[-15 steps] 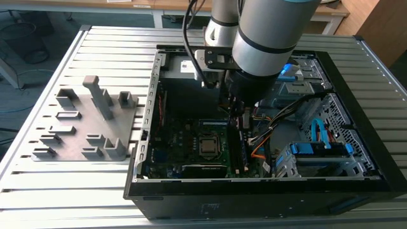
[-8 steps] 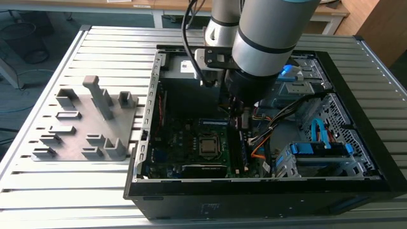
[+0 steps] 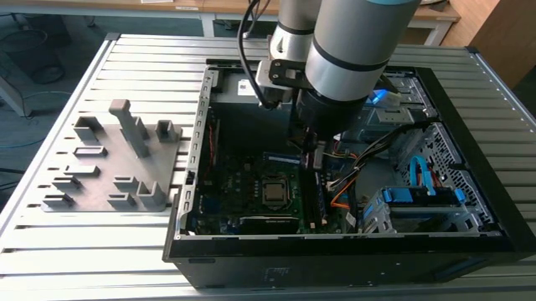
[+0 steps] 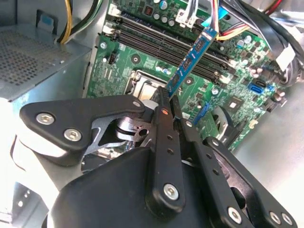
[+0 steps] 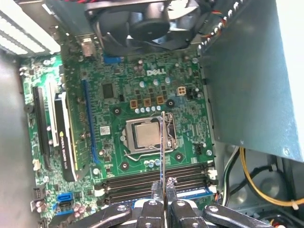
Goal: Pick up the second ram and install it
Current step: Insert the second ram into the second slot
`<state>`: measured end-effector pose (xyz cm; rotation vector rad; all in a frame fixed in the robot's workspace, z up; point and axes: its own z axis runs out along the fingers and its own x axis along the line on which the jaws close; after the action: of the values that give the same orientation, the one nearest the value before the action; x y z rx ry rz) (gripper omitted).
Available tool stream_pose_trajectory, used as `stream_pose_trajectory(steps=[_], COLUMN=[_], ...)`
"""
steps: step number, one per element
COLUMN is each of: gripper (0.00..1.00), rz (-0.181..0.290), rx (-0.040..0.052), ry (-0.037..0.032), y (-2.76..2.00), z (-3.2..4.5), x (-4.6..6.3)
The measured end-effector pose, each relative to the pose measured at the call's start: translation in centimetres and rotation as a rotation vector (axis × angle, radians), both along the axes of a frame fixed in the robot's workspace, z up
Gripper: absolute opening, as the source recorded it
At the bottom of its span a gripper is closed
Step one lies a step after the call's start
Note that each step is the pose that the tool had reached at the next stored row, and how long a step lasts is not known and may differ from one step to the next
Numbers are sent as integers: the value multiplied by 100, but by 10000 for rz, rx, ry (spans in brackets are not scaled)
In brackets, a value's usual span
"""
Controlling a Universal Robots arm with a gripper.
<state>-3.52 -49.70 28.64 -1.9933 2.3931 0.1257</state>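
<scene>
My gripper hangs inside the open computer case, above the motherboard. It is shut on the second ram, a blue-green stick that juts out from between the fingertips towards the board. In the first wrist view the second ram shows edge-on as a thin dark strip rising from the gripper, crossing the processor socket. The dark memory slots lie just past the fingertips, and in the second wrist view the memory slots run below and beyond the stick's far end.
A grey fixture plate with upright blocks lies on the slatted table at the exterior view's left. Inside the case are a fan, a metal power-supply box, bundled cables and blue drive bays.
</scene>
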Motion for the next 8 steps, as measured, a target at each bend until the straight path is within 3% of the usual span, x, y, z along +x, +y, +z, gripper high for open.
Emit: stream_pose_trajectory(steps=[8], gripper=[14], rz=[-721], rx=[-2], ry=[0], y=[0], z=[-8], x=[0])
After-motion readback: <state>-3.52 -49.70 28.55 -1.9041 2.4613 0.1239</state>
